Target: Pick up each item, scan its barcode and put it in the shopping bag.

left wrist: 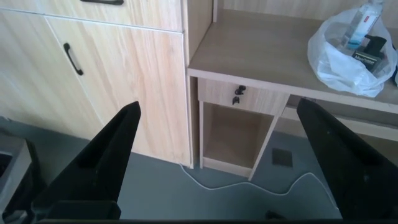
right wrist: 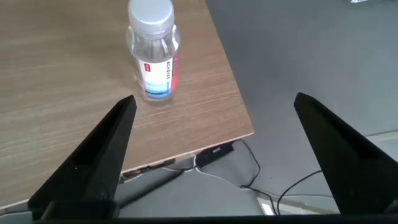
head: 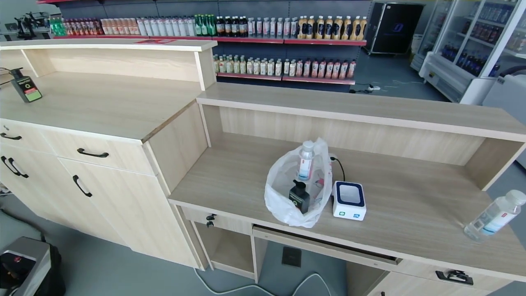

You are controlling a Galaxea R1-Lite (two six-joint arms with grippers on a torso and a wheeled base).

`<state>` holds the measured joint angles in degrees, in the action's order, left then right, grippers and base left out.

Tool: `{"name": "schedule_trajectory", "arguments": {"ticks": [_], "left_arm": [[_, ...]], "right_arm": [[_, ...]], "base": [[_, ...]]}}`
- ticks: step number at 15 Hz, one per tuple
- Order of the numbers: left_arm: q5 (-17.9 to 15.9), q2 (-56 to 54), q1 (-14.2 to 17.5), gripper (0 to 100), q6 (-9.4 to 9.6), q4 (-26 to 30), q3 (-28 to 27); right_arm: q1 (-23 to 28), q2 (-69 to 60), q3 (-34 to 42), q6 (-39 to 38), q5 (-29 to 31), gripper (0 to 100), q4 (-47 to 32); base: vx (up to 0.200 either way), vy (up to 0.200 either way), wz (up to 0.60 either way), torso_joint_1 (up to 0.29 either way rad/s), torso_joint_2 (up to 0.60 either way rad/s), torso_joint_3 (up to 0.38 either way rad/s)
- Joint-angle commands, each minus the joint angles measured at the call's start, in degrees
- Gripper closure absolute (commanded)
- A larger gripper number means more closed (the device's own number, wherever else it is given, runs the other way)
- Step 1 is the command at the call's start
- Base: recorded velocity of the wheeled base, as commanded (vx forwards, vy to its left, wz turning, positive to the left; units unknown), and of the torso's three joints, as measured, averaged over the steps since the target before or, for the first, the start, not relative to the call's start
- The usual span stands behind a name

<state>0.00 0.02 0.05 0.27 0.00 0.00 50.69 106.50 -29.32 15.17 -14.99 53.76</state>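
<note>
A translucent shopping bag stands open on the low desk. Inside it are a white-capped bottle and a dark pump bottle. Right beside the bag sits a white scanner with a dark-framed window. A clear water bottle with a red-and-blue label stands near the desk's right front corner. My right gripper is open, a short way from this bottle and not touching it. My left gripper is open and empty, high over the floor off the desk's left front, with the bag far from it.
A taller counter with drawers and cupboard doors adjoins the desk on the left and carries a dark pump bottle. A raised shelf backs the desk. Cables lie on the floor under the desk. Drink shelves and fridges stand behind.
</note>
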Motion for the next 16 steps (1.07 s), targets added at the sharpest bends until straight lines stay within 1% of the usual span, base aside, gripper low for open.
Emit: {"name": "schedule_trajectory", "arguments": {"ticks": [1, 6, 16], "left_arm": [[0.00, -0.02, 0.04, 0, 0.00, 0.00, 0.00], [0.00, -0.02, 0.04, 0, 0.00, 0.00, 0.00], [0.00, -0.02, 0.04, 0, 0.00, 0.00, 0.00]], "right_arm": [[0.20, 9.08, -2.15, 1.36, -0.56, 0, 2.05], [-2.44, 16.20, -3.46, 2.94, -0.65, 0, 9.70], [-9.91, 25.60, -8.91, 2.85, -0.56, 0, 18.22]], "base": [[0.000, 0.000, 0.00, 0.000, 0.00, 0.000], [0.000, 0.000, 0.00, 0.000, 0.00, 0.000], [0.000, 0.000, 0.00, 0.000, 0.00, 0.000]]}}
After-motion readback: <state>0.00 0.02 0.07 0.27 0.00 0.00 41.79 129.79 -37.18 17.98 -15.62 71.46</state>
